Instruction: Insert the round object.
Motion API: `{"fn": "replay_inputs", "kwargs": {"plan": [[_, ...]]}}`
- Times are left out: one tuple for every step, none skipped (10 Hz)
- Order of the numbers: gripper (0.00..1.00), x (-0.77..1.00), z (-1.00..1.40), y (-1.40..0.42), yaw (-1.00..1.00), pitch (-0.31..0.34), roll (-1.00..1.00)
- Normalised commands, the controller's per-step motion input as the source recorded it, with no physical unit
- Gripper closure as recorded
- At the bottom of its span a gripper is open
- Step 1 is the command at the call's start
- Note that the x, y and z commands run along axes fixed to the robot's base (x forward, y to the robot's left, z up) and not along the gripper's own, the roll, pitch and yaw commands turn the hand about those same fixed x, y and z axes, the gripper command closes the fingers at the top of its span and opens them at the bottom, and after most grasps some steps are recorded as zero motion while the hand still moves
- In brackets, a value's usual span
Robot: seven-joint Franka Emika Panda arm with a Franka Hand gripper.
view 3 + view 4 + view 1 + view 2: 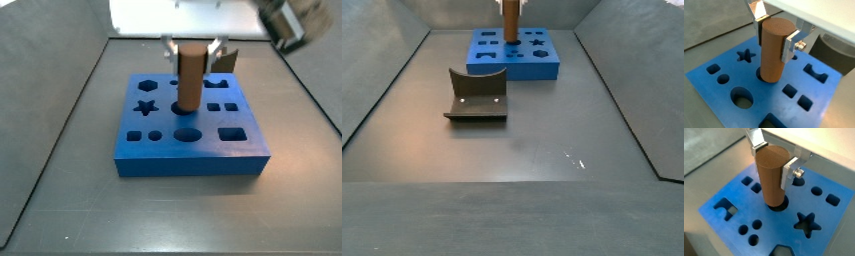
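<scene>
The round object, a plain brown cylinder peg (pixel 773 50), is held upright with its lower end just above a round hole near the middle of the blue block (pixel 724 92). My gripper (pixel 775 31) is shut on the peg's upper part, a silver finger (pixel 789 46) on each side. Both wrist views show this; the peg's bottom edge is above the dark hole in the block (pixel 757 243). In a side view the peg (pixel 191 77) hangs above the block (pixel 187 160) under the gripper (pixel 193 50). In a side view it (pixel 512 20) is held over the far block (pixel 543 66).
The block has several other cut-outs, among them a star hole (pixel 146 107), a large oval hole (pixel 742 96) and square holes (pixel 804 102). The dark fixture (pixel 476 97) stands on the grey floor in front of the block. Grey walls enclose the floor.
</scene>
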Motion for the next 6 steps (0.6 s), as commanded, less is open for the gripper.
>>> {"fn": "replay_inputs", "kwargs": {"plan": [[1.0,0.0,-0.03,0.0,0.0,0.0,0.0],[1.0,0.0,-0.4,0.0,0.0,-0.01,0.19],[1.0,0.0,-0.45,0.0,0.0,-0.011,0.22],[1.0,0.0,-0.41,0.0,0.0,-0.014,0.18],[1.0,0.0,-0.32,0.0,0.0,-0.003,0.13],[1.0,-0.15,-0.26,0.0,-0.04,-0.027,0.1]]}}
